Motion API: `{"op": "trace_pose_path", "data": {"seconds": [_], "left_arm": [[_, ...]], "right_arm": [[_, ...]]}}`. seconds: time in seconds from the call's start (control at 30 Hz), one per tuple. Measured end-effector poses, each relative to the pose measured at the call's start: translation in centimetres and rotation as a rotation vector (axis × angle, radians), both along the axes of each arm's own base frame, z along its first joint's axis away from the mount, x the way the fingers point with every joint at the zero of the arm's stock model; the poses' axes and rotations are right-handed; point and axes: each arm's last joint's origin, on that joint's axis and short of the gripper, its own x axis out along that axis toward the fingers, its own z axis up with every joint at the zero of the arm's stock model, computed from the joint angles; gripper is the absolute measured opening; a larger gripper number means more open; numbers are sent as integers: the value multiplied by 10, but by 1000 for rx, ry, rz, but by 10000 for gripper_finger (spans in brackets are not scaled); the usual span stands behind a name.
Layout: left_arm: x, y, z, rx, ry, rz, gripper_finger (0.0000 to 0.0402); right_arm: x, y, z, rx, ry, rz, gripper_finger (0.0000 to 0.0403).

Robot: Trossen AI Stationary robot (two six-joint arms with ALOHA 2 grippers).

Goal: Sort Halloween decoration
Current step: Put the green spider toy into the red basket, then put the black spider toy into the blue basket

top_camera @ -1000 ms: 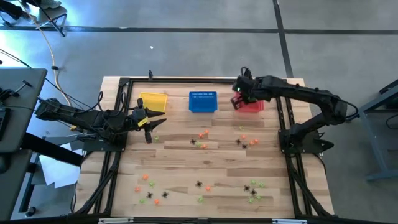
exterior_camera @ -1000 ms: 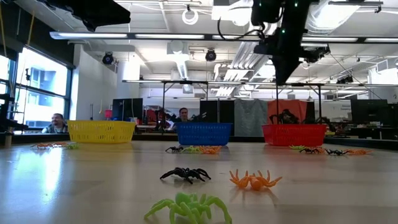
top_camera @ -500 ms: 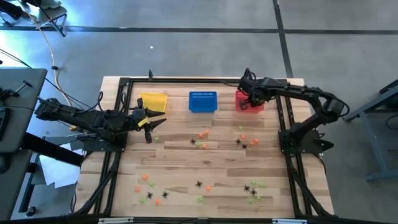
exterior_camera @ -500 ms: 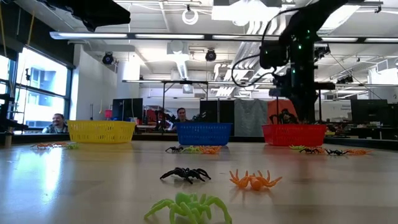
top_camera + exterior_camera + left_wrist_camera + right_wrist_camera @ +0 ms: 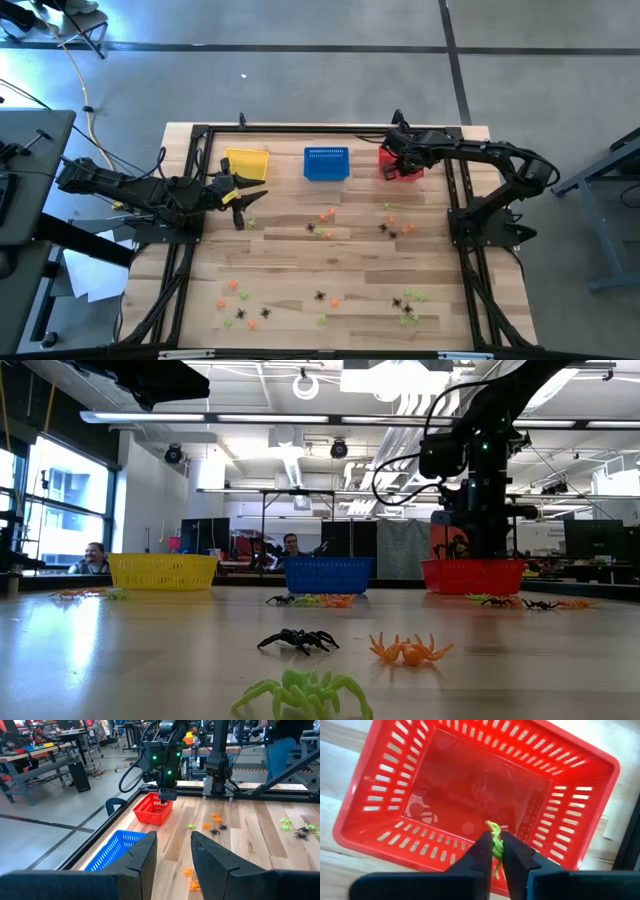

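Red mesh basket (image 5: 470, 795) sits directly beneath the right hand (image 5: 495, 851), whose fingers pinch a light green trinket (image 5: 495, 840) above the basket's floor. Off to one side, the left hand (image 5: 240, 198) hovers near the yellow basket (image 5: 247, 163), fingers parted and holding nothing. Black, orange and green trinkets (image 5: 325, 217) lie scattered over the wooden tabletop (image 5: 340, 265), with the blue basket (image 5: 326, 162) between the other two.

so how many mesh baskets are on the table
3, in a row along the table's far edge: yellow basket nearest the left arm, blue basket in the middle, red basket under the right gripper. None look hidden.
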Motion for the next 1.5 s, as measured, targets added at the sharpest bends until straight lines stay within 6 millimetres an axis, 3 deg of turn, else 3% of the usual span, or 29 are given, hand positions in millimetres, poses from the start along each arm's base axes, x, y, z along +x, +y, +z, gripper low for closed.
{"op": "trace_pose_path", "data": {"seconds": [0.23, 0.43, 0.7, 0.8, 0.9, 1.03, 1.23, 1.5], "left_arm": [[0, 0, -1, 2, 12, 0, 110], [0, 0, -1, 4, 15, 1, 110], [0, 0, -2, 5, 19, 3, 110], [-1, 0, -3, 4, 27, 4, 110], [-1, 0, -3, 5, 34, 4, 110], [-1, 0, -5, 11, 55, 4, 110], [-1, 0, -5, 12, 57, 4, 110], [-1, 0, -5, 12, 57, 4, 110]], "right_arm": [[0, 0, 0, 0, 1, 2, 112], [1, -1, 7, 3, 4, 1, 129], [17, -3, 82, 8, -19, 4, 130], [30, 11, 105, 55, -107, 37, 130], [45, 35, 114, 99, -169, 103, 130], [58, 75, 107, 123, -152, 165, 130], [56, 123, 70, 122, -68, 121, 130], [52, 149, 11, 162, -164, 70, 130]]}}
